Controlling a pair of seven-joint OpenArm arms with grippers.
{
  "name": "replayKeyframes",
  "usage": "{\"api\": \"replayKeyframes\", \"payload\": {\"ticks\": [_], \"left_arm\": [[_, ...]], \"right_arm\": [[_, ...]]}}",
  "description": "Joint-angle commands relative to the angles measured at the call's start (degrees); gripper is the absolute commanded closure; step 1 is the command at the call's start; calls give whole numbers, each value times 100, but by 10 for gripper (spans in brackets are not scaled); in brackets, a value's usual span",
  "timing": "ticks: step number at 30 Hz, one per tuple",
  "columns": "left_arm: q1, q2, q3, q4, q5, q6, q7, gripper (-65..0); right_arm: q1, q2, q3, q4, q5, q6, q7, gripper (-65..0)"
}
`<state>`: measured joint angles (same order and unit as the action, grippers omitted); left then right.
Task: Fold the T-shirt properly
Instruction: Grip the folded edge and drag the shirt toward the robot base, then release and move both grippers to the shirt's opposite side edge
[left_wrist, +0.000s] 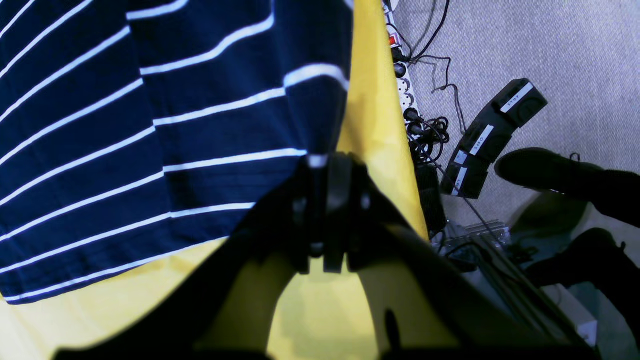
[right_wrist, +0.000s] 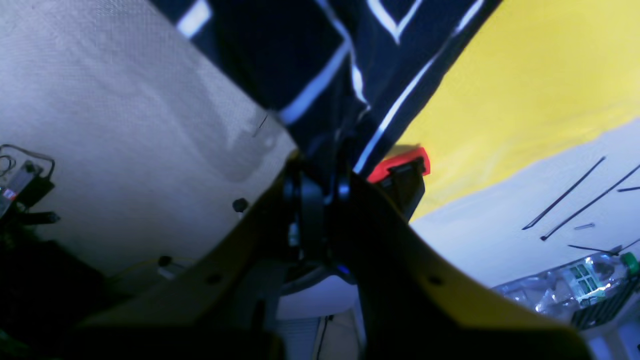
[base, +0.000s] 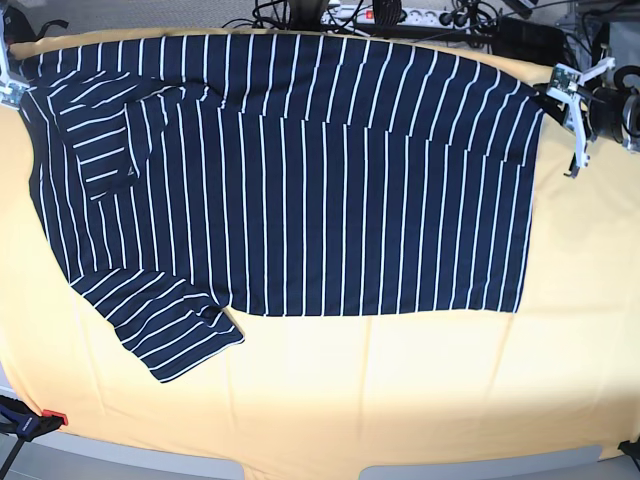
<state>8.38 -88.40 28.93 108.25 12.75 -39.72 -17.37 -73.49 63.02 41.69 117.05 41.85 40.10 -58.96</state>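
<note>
Navy striped T-shirt (base: 300, 190) was spread on the yellow cloth (base: 400, 390). Its far corners were pinched in the closed left gripper (left_wrist: 320, 165) and, seemingly, the right gripper (right_wrist: 325, 150); uneven pulling could skew the fold.

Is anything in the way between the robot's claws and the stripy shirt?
No. Both are already pinching the T-shirt itself. The left gripper is shut on a far corner by the hem, and the right gripper is shut on the far edge at the collar end. Nothing else lies on the yellow cloth.
</note>
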Motion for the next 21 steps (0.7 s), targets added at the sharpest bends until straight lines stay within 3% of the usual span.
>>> {"api": "replayKeyframes", "payload": {"ticks": [1, 4, 5, 7, 10, 13, 18, 21], "left_arm": [[-61, -60, -52, 31, -157, -28, -52, 0], [-61, -60, -52, 31, -525, -28, 177, -170], [-63, -60, -52, 37, -697, -28, 352, -242], [-63, -60, -55, 92, -1023, -28, 929, -342], [-72, -60, -55, 293, -1497, -28, 1860, -349], [-258, -60, -55, 498, -1985, -28, 2385, -349], [-1220, -60, -55, 540, -3418, -28, 2544, -349], [-1864, -60, -55, 396, -4470, 302, 2728, -349]], "right_arm": [[-15, 61, 79, 26, -72, -10, -85, -68], [-15, 63, 79, 26, -70, -10, -173, -263], [-15, 63, 79, 26, -70, -10, -170, -305], [-15, 63, 79, 28, -70, -10, -168, -321], [-11, 63, 81, 33, -72, -10, -109, -319], [140, 61, 81, 72, -72, -10, -109, -319], [739, 57, 304, 291, 151, -10, -105, -319], [1086, 46, 627, 321, 640, -120, 70, -319]]}}
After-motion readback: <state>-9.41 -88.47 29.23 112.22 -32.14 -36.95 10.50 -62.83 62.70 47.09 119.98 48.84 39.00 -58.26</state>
